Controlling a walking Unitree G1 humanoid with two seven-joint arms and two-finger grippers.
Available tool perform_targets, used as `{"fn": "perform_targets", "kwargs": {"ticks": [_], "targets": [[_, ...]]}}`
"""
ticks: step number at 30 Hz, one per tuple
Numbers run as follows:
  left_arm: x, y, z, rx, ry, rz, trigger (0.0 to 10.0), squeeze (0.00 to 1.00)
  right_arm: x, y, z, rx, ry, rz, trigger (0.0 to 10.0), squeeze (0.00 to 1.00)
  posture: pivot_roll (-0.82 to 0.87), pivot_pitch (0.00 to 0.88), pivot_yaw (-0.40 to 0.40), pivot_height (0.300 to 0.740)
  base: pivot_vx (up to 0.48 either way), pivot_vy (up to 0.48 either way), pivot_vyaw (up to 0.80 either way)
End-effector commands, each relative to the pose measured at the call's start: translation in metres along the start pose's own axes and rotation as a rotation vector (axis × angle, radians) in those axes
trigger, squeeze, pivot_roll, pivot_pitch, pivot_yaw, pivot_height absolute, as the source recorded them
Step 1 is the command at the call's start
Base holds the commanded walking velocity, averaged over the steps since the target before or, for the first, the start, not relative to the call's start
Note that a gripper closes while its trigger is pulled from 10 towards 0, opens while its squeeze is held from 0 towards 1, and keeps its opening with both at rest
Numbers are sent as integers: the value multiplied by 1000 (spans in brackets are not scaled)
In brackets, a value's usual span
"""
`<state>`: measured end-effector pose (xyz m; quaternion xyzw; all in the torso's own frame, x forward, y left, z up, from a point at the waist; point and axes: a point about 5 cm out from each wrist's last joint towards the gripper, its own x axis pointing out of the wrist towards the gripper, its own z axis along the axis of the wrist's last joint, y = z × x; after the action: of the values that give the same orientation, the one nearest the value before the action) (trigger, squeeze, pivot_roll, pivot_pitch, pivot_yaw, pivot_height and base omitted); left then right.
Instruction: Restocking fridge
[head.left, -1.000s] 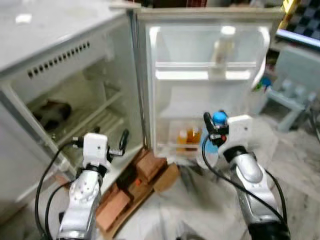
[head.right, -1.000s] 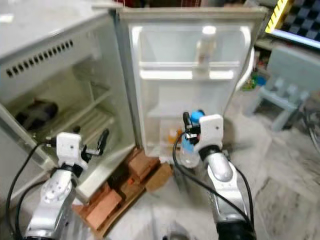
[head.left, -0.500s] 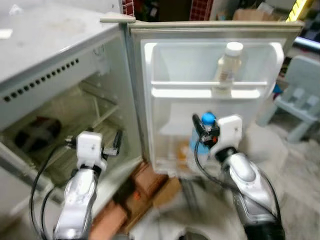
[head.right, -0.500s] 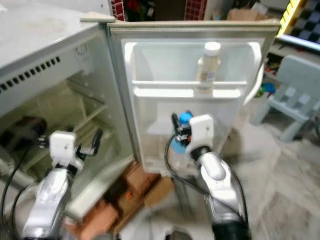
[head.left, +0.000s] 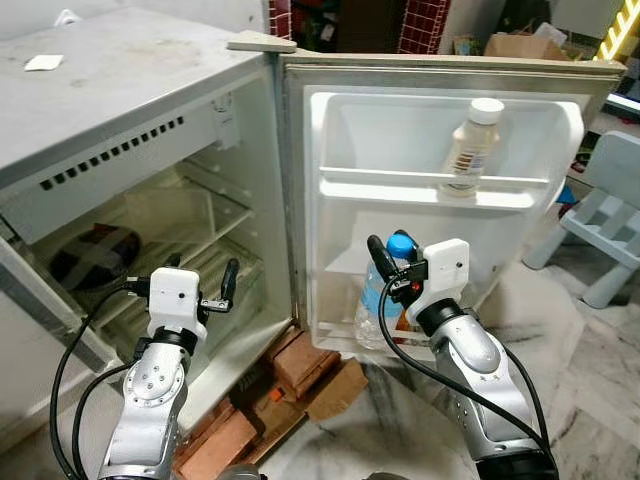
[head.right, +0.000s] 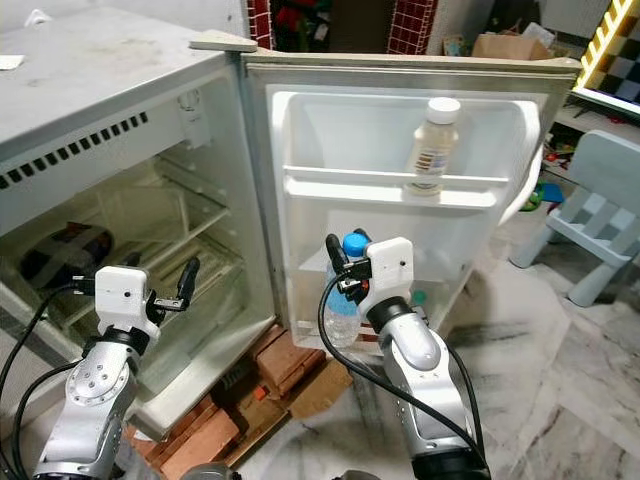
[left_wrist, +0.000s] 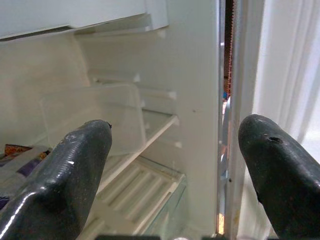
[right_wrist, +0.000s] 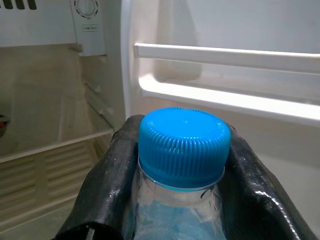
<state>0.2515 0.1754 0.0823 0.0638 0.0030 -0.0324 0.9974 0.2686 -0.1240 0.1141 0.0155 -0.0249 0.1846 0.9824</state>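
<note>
The water bottle (head.left: 380, 305) stood upright, long axis vertical, blue cap (right_wrist: 184, 145) pointing up. It was clear plastic with water showing through the wall, a pale blue label band around the body and a ribbed blue screw cap on top. The right claw (head.left: 388, 268) held it at the neck, the two black fingers (right_wrist: 107, 185) pressed against either side just under and around the cap, the bottle's body hanging below them. The bottle sat right in front of the open fridge door (head.left: 440, 130), low down, level with the door's bottom shelf and below the upper door shelf (head.left: 430, 188).

Up on that upper door shelf stood a pale bottle with a white cap (head.left: 470, 148), upright, well above the water bottle. Behind the water bottle, something orange showed in the bottom of the door, too hidden to name.

To the left of the door, the fridge (head.left: 120, 130) stood open, a clear shelf and a ribbed white floor inside, with a dark bundle (head.left: 95, 252) lying deep on the clear shelf. The left claw (head.left: 215, 292) hovered in front of that compartment, its fingers (left_wrist: 75, 170) spread wide with nothing between them. Below the door, bricks (head.left: 300, 360) and flattened cardboard (head.left: 335, 385) lay on the floor.
</note>
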Motion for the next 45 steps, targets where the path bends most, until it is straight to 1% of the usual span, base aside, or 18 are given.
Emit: {"fn": "perform_targets", "kwargs": {"ticks": [1,11,32,45], "targets": [[2,1,1,14,0,6,10000,0,0,-2,8,0,-32,1,10000,0,75,0,-15,726,0,0,0],[2,1,1,24,-6,17,10000,0,0,-2,8,5,-34,3,10000,0,75,0,-15,661,0,0,0],[3,-1,3,24,-18,-4,10000,0,1,-3,10,-13,-45,5,10000,0,72,0,-14,661,0,0,0],[2,-2,3,16,-22,-11,10000,0,2,-2,10,-25,-48,14,10000,0,68,0,-16,661,318,0,0]]}}
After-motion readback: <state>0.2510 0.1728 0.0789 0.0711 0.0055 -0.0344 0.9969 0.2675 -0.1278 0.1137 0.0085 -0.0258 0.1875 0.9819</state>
